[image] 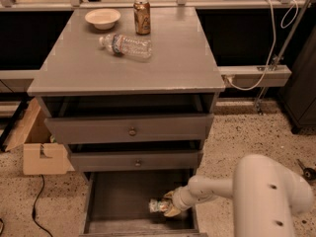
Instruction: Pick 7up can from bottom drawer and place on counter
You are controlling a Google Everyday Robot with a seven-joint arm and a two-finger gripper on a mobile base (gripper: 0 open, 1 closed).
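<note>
Little done — the gripper (170, 206) meets the 7up can (158, 206) at its three o'clock in the bottom drawer (118, 201), hold impossible to tell — counter (173, 58) placement remains.

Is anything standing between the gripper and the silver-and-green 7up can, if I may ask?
Nothing visible does: the gripper is close beside the small silver-and-green 7up can, on the dark floor of the shallow grey bottom drawer.

White bowl (102, 18) beside upright brown-gold can (142, 17), clear bottle (126, 45) lying nearby, cardboard box (40, 149) on floor (242, 132).
</note>
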